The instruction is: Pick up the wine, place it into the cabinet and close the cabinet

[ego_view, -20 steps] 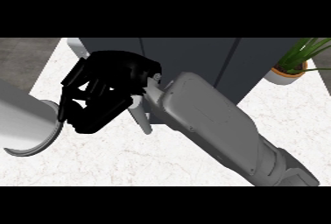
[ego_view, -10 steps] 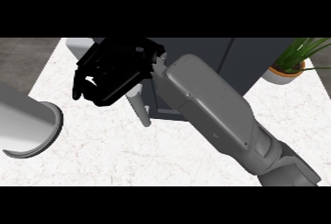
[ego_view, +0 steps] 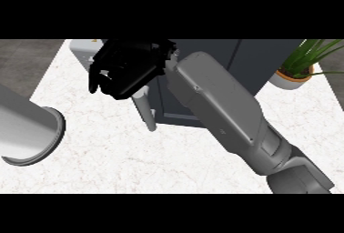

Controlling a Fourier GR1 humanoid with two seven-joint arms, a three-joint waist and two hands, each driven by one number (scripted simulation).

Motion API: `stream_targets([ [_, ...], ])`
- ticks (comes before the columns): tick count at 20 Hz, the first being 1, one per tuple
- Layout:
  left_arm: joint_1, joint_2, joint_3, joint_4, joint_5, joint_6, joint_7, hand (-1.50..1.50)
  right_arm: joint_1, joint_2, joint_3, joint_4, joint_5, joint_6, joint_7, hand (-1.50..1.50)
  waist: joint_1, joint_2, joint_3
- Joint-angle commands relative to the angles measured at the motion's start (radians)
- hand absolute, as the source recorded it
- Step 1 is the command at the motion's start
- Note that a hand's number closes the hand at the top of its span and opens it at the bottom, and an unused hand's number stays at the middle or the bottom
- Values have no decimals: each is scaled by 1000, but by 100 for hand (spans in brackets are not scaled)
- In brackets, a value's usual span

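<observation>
No text, label, brand, number or sign can be read anywhere: none on the dark cabinet (ego_view: pixel 201 63), none on the white plant pot (ego_view: pixel 290 81) at upper right, none on the grey forearm.

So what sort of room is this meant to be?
Probably a kitchen: a white marble-look counter, a dark grey cabinet with a pale handle standing on it, and a potted plant beside the cabinet.

Setting: a kitchen. Indicators: a white marble-patterned counter (ego_view: pixel 134 154), a dark grey cabinet (ego_view: pixel 269 59) standing on it with a pale bar handle (ego_view: pixel 144 109), and a potted green plant (ego_view: pixel 299 68) beside the cabinet.
</observation>
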Motion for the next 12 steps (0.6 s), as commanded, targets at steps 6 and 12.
stream_targets([
  [6, -25, -8, 43, -2, 7, -36, 6, -150, 0, -156, -117, 85, 93, -149, -149, 150, -24, 29, 8],
  [12, -33, -17, 45, -26, -43, -37, 8, -150, 32, -142, -109, 83, 114, -156, -184, 150, -25, 30, 7],
])
